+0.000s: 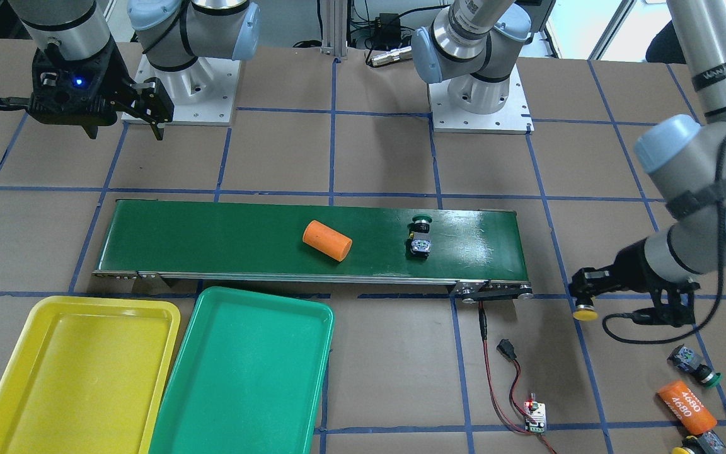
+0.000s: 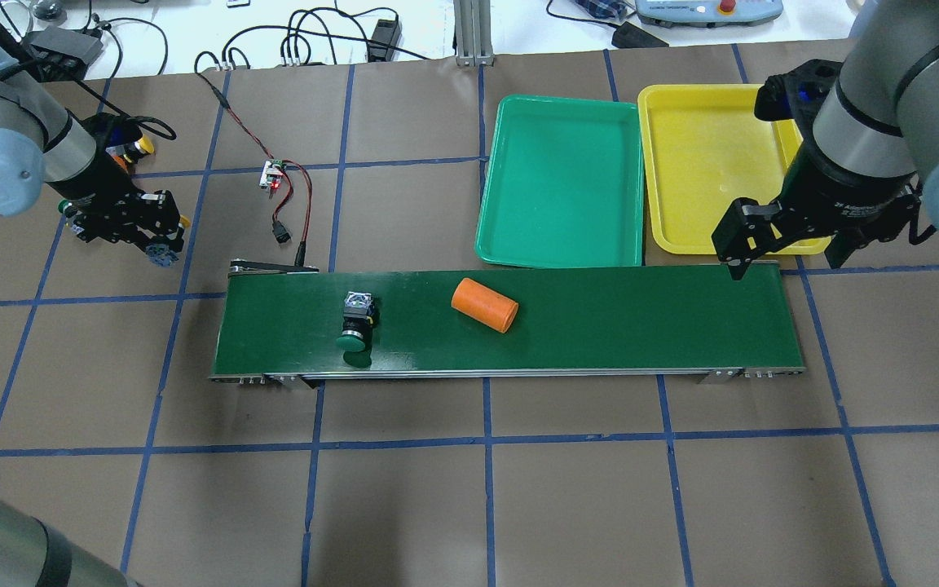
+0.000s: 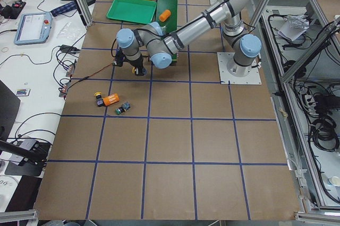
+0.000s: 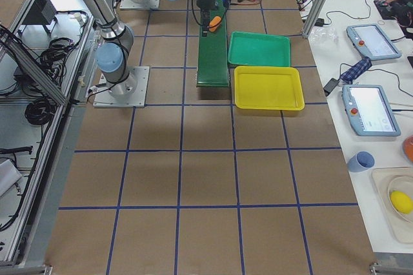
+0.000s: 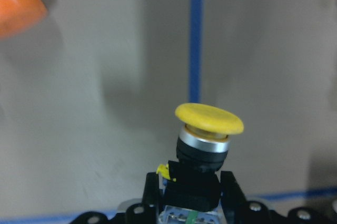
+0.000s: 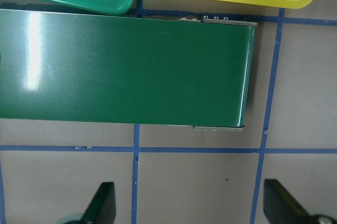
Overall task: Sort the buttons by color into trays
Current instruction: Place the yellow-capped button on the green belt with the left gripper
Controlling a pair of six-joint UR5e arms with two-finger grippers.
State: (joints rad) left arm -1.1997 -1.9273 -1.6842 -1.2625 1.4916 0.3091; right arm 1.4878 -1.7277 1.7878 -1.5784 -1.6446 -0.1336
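Bottom left of the front view, nearest me, are the two trays. The yellow tray (image 1: 86, 372) is outermost and the green tray (image 1: 249, 372) sits just beside it, rims nearly touching.

Over in the bottom right corner there's a loose cluster on the brown paper. A spare green button (image 1: 694, 367) lies on its side, with an orange cylinder (image 1: 685, 407) marked in white numbers just beside it. A spare yellow button (image 1: 698, 445) is half cut off by the frame edge.

Between the two groups sits a small circuit board (image 1: 534, 417), red light glowing, with red and black wires running up to the belt's end.

One step back, at the right: the left gripper (image 1: 585, 296) is clamped on a yellow button (image 5: 209, 129). Its wrist view shows the fingers (image 5: 231, 190) pinching the black body, the yellow cap sticking out past the tips. It's just off the right end of the conveyor belt (image 1: 212, 239), not touching it.

On the belt, a green button (image 1: 420, 236) lies on its side right of the middle, cap toward the far edge. A second orange cylinder (image 1: 327, 240) lies near the centre, well apart from it.

Farthest off, upper left: the right gripper (image 6: 192, 203) hangs over the paper beyond the belt's left end, jaws spread wide. Its wrist view looks down on that belt end, both tray edges along the top.
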